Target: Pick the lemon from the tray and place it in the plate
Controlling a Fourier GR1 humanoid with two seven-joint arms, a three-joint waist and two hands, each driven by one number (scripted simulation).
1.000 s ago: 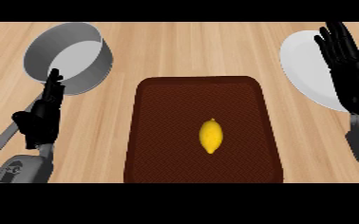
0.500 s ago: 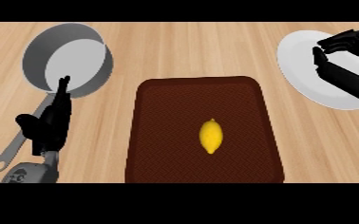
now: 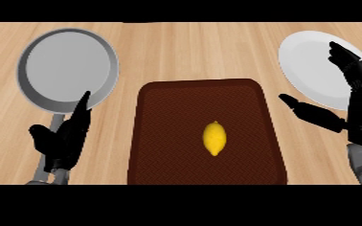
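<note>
The lemon (image 3: 215, 138) lies lengthwise along the tray (image 3: 163, 124), tips toward its near and far edges. The right hand (image 3: 332, 117), fingers now spread apart, is still partly over the plate (image 3: 305, 64); the left hand (image 3: 65, 136) rests open

Light wooden tabletop (image 3: 191, 48), brown tray (image 3: 170, 124) at near-edge middle, grey pan (image 3: 67, 67) at left edge, white plate (image 3: 308, 67) at right edge

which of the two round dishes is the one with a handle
The grey pan at the far left, its handle running down behind the left hand. The white plate at the right, partly under the right hand, has no handle.
</note>
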